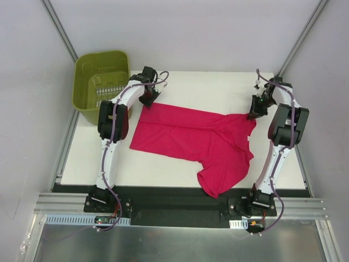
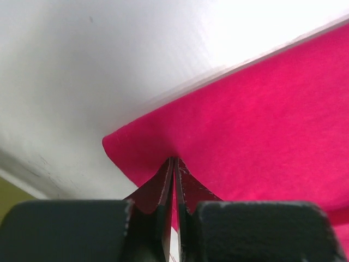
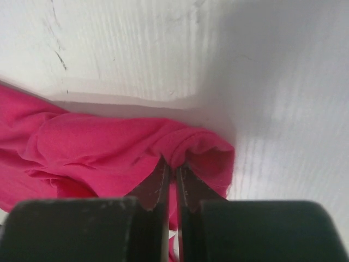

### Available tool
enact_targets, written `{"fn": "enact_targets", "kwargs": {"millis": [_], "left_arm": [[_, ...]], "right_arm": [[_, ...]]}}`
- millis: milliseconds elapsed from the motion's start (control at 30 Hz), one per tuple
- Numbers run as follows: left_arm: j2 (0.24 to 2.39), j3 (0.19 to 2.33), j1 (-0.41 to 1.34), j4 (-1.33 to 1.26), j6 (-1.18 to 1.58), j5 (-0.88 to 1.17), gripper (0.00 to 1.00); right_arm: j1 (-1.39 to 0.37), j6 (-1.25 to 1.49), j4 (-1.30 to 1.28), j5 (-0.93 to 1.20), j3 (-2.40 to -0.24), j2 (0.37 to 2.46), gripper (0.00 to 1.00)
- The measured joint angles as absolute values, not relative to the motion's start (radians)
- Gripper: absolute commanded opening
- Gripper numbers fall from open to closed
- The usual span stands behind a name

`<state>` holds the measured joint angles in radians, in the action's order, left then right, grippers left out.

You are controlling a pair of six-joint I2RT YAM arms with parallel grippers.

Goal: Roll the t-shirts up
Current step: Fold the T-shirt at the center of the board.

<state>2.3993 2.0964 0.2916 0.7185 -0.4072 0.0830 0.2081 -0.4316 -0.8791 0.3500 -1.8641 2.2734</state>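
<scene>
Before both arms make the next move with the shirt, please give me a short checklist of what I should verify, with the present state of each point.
1. Left gripper shut on the t-shirt corner: ok.
2. Right gripper shut on its far right edge: ok.
3. Cloth flat between the two grips: not ok, bunched at the right end.
4. Whole t-shirt on the table: not ok, the near part passes the near edge.
5. Green basket apart from the t-shirt: ok.
6. Enough cloth in each grip for pulling: cannot tell.
</scene>
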Motion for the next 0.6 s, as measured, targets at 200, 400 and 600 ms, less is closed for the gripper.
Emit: {"fn": "enact_targets", "kwargs": {"millis": [200,400,600], "left_arm": [[2.411,2.101,0.281,0.739,-0.389,0.065,0.00],[2.411,2.102,0.281,0.742,-0.379,0.047,0.00],[2.421,2.123,0.281,0.751,-0.369,0.043,0.00]], "right_arm": [[0.274,-0.382,-0.878,0.385,-1.878,2.271,0.01],[0.331,-0.347,-0.877,0.407,-1.711,2.144,0.12],[0.342,-0.332,-0.904,0.398,-1.629,2.058,0.31]]}}
